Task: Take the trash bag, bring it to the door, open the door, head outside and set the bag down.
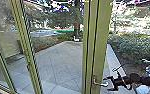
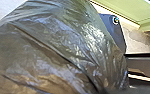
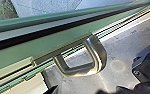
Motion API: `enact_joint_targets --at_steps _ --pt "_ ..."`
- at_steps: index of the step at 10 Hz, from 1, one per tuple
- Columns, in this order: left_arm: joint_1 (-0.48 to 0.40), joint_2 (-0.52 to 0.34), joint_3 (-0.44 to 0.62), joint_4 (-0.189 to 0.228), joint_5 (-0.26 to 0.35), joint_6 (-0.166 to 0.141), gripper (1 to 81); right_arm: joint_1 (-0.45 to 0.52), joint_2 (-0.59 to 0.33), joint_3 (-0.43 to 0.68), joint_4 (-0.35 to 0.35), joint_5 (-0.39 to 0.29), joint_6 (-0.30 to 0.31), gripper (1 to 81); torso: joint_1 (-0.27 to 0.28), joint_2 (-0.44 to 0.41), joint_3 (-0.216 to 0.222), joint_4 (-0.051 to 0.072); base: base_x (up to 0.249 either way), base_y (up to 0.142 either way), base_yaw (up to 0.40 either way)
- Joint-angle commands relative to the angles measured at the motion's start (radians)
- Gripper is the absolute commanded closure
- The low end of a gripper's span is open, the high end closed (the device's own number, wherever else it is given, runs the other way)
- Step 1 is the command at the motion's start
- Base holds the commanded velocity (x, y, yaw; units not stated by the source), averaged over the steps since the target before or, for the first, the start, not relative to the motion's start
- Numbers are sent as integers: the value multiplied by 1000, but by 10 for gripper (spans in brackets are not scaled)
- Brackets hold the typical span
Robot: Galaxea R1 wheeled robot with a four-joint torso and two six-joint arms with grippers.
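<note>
From my station I see the robot's rounded black right arm [image 1: 148, 80] — a thin dark cable [image 1: 129, 87] loops beneath it — its black two-pronged right gripper [image 1: 109, 84], and a dark blue-grey plate [image 2: 112, 31] with a round fitting [image 2: 115, 20].

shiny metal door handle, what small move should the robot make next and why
I'd ease the right gripper slightly closer to the shiny metal handle before closing: its jaws stand apart, facing the handle, which seems just ahead of them in the right wrist view.
</note>
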Motion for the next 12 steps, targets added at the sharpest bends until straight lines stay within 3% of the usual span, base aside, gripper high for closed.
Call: enact_joint_targets --at_steps 1,6,9,12 --pt "-55 -10 -3 -11 59 -3 811 141 32 -44 14 -36 28 10 0 0 0 0 0 0 0" --pt "-55 -4 -12 -9 59 -3 811 114 144 -194 -20 -64 68 10 0 0 0 0 0 0 0" --pt "-53 -2 -12 -9 59 -3 811 82 187 -276 -23 -65 68 10 0 0 0 0 0 0 0" --pt "-53 -1 -20 -11 59 -3 811 69 250 -369 -29 -108 68 10 0 0 0 0 0 0 0"
